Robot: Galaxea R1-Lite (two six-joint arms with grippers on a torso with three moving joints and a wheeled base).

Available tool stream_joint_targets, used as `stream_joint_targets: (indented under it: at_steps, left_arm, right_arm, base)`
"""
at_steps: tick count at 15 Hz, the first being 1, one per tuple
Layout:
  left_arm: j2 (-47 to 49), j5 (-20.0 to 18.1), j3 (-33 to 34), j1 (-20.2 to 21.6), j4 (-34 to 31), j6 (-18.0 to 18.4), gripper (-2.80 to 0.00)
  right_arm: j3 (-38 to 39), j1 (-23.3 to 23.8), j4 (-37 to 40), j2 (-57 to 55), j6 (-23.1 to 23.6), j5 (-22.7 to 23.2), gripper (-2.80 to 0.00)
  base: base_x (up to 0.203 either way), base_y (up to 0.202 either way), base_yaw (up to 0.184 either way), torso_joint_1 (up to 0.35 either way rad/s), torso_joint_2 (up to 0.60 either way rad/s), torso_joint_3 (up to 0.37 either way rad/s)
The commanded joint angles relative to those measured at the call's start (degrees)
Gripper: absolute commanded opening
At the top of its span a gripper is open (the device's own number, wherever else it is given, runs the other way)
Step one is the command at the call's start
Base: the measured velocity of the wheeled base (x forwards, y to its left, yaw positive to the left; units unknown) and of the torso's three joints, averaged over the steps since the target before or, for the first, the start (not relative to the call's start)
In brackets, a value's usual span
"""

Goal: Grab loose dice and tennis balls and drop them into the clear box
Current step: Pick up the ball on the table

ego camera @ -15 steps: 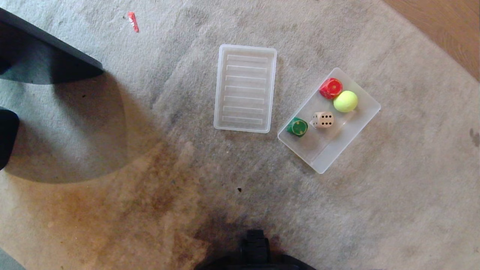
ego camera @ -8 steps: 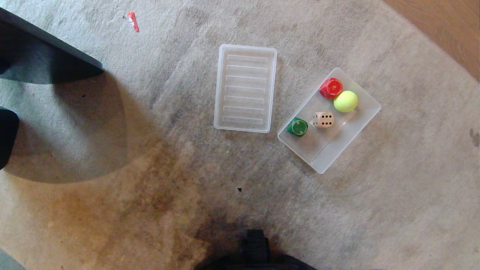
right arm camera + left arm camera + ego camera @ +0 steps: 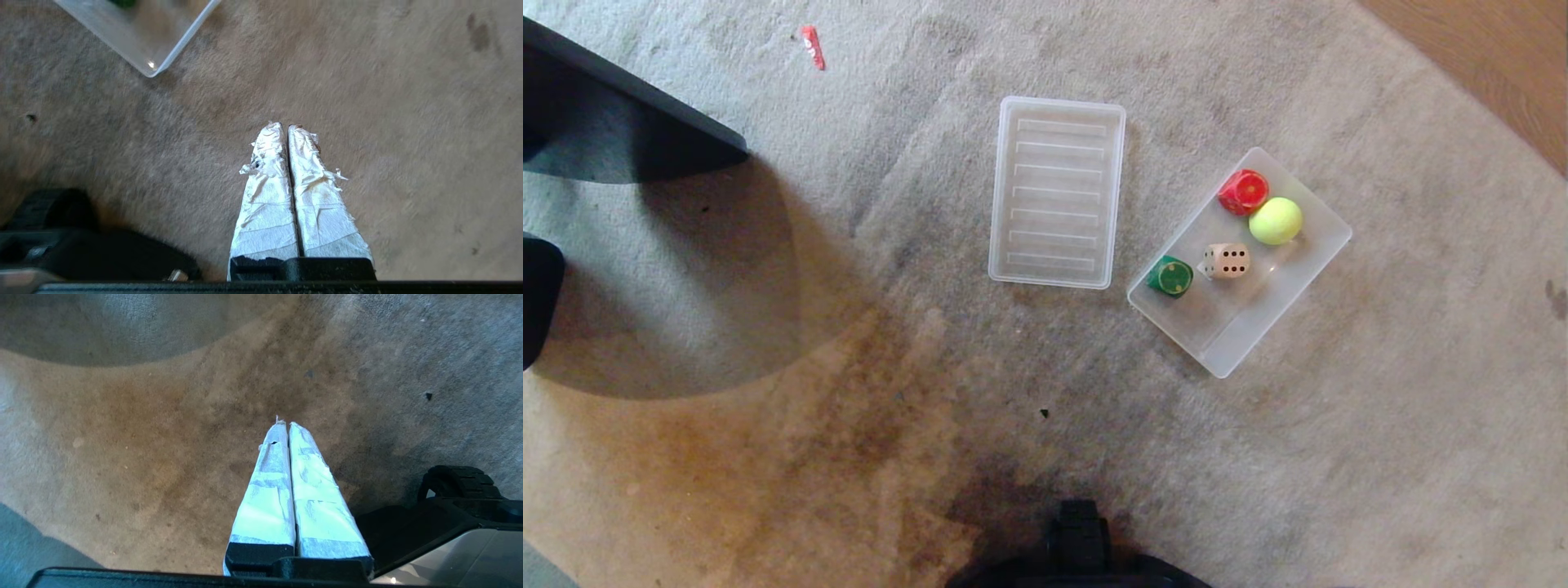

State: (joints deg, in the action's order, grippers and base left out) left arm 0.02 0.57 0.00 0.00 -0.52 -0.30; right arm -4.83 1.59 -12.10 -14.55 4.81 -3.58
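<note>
**On the carpet: box filled, both grippers pressed together**

From overhead, the clear box holds a beige die, a tennis ball, a red die and a green die; its ribbed lid lies beside it.

Left wrist: the left gripper hangs over stained carpet, fingers together.

Right wrist: the right gripper hangs near the box's corner, fingers together, empty.

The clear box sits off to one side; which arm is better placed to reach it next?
Probably the right. The clear box lies on the robot's right, and its corner shows in the right wrist view beyond the shut right hand. The left hand, also shut, sees only bare carpet.
</note>
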Motion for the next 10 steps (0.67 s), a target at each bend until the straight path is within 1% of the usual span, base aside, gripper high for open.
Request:
stream_joint_targets:
  at_steps: [1,3,6,10]
  left_arm:
    - [-0.02,0.04,0.0,0.0,0.0,-0.05,-2.8]
    - [-0.02,0.04,0.0,0.0,0.0,-0.05,-2.8]
    - [-0.02,0.04,0.0,0.0,0.0,-0.05,-2.8]
    - [-0.02,0.04,0.0,0.0,0.0,-0.05,-2.8]
  right_arm:
    - [1.99,0.96,-0.63,0.41,0.02,0.03,-2.8]
    - [5.09,0.94,0.76,0.51,0.08,-0.19,-2.8]
    - [5.01,0.08,4.98,3.12,0.2,-0.72,-2.8]
    - [5.01,-0.01,5.33,3.47,-0.33,-0.11,-2.8]
  base:
    - [0.0,0.0,0.0,0.0,0.0,0.0]
    - [0.0,0.0,0.0,0.0,0.0,0.0]
    - [0.0,0.0,0.0,0.0,0.0,0.0]
    - [0.0,0.0,0.0,0.0,0.0,0.0]
